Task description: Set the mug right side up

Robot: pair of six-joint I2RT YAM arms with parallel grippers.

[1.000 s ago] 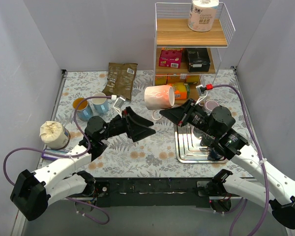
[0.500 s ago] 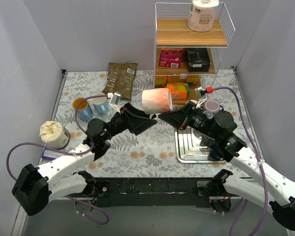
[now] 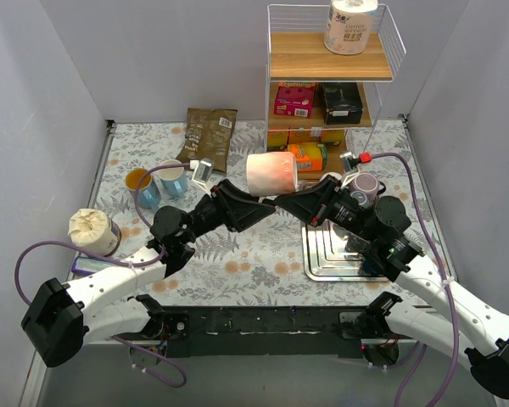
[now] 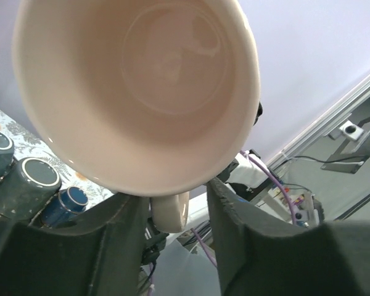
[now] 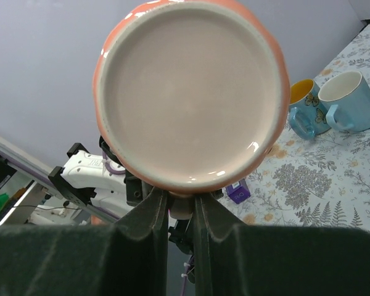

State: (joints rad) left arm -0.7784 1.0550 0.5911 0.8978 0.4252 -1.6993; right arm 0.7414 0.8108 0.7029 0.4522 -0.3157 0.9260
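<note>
A pink mug (image 3: 271, 172) hangs on its side above the middle of the table, mouth to the left and base to the right. My right gripper (image 3: 282, 203) comes in from the right and is shut on the mug's handle (image 5: 180, 211) under the base (image 5: 191, 92). My left gripper (image 3: 265, 209) reaches in from the left below the mouth (image 4: 135, 92). Its jaws stand on either side of the same handle (image 4: 169, 209); the left finger (image 4: 120, 228) touches it, and a gap shows before the right finger (image 4: 234, 222).
Two blue mugs (image 3: 171, 178) (image 3: 140, 188) stand at the back left, with a brown bag (image 3: 209, 136) behind them. A wire shelf rack (image 3: 331, 76) with boxes and a paper roll (image 3: 350, 25) fills the back right. A metal tray (image 3: 339, 250) lies under my right arm, and a wrapped roll (image 3: 93, 231) stands at the left.
My left gripper has risen to the mug and narrowed its wide-open jaws around the handle. The mug, held by the right gripper, has shifted slightly left.
</note>
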